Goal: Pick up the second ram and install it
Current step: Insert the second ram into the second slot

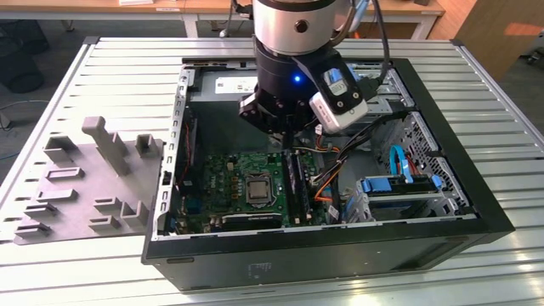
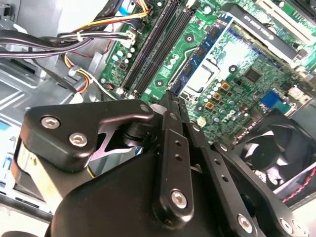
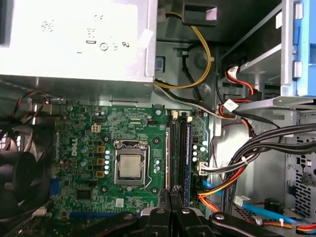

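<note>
Ribbed table (image 1: 476, 76): bare, satin metal. Computer case (image 1: 340, 261): matt black outside, dull grey sheet metal within. Fixture (image 1: 85, 191), left of frame: matt grey plastic. Motherboard (image 3: 89, 143): glossy green board. Gripper (image 2: 170, 101): smooth, glossy black.

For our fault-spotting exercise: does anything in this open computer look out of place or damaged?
Nothing looks damaged. The pincer grips the second ram above the slots. Oddest: the processor sits bare, no cooler, and loose cables crowd beside the slots.

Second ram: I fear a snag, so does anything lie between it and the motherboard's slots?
Nothing visible does. The pincer holds the second ram above the black slots; the cables lie off to one side.
</note>
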